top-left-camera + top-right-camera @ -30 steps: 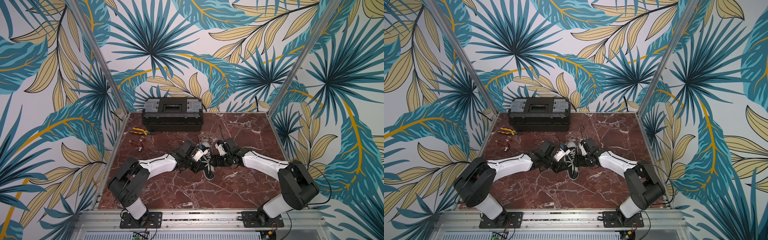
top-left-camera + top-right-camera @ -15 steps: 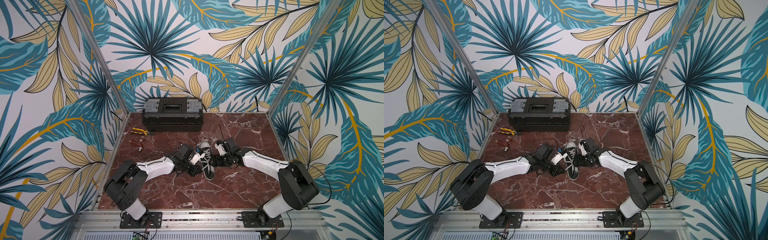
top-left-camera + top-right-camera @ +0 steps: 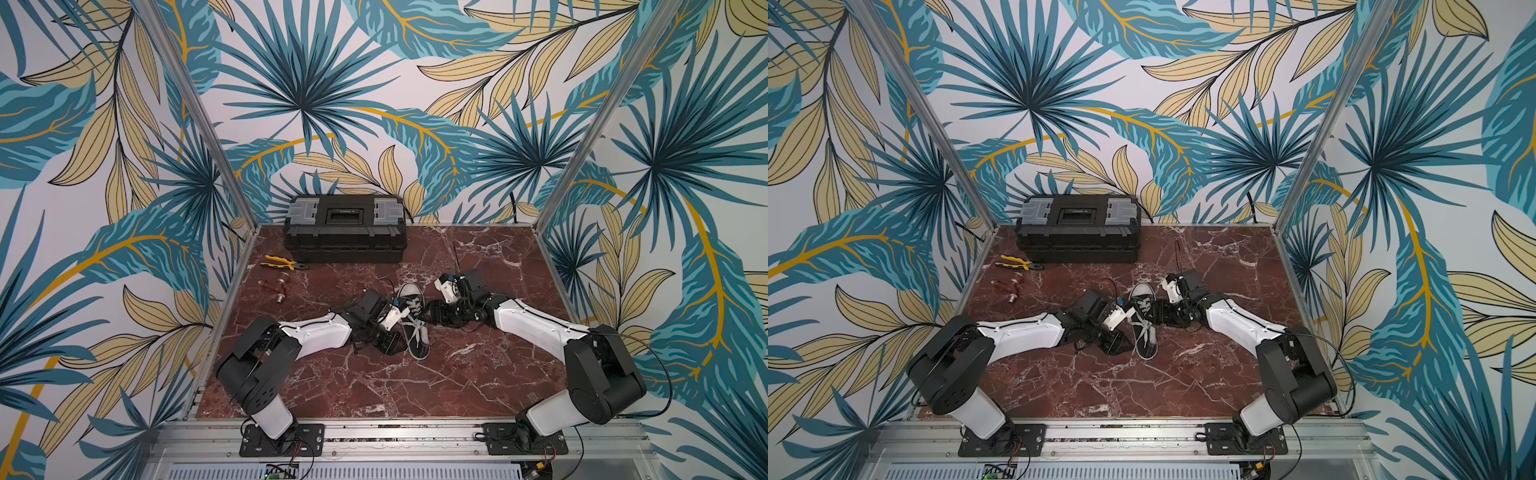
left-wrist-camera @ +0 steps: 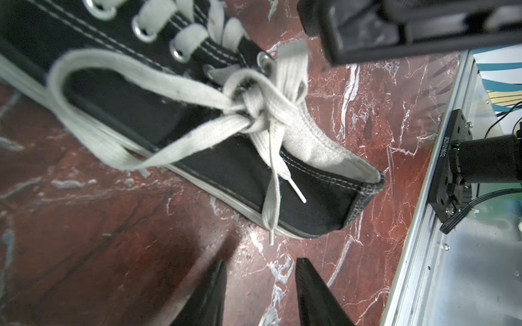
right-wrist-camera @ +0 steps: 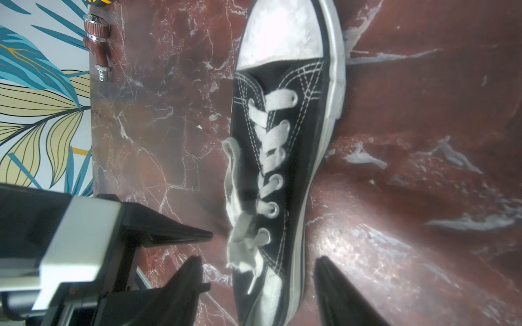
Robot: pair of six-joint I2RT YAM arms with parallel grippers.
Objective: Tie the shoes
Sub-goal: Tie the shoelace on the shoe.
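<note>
The black shoe (image 3: 415, 328) lies in the middle of the marble table, with its white toe cap (image 5: 282, 34) towards the back wall. Its white laces (image 4: 251, 113) are knotted over the tongue, with one long loop (image 4: 84, 113) draped down the side and two loose ends (image 4: 272, 197) hanging. My left gripper (image 4: 261, 262) is open beside the heel, low over bare marble, with nothing between its fingers. My right gripper (image 5: 257, 258) is open on the shoe's other side, its fingers spread to either side of the knot and holding nothing.
A black toolbox (image 3: 345, 228) stands at the back. Yellow-handled pliers (image 3: 284, 262) and reddish metal fittings (image 3: 276, 286) lie at the back left. The aluminium front rail (image 4: 423, 225) runs close behind the left gripper.
My right gripper has opened and let go of the lace, drawing back a little from the shoe. The right gripper's jaws now stand wide.
</note>
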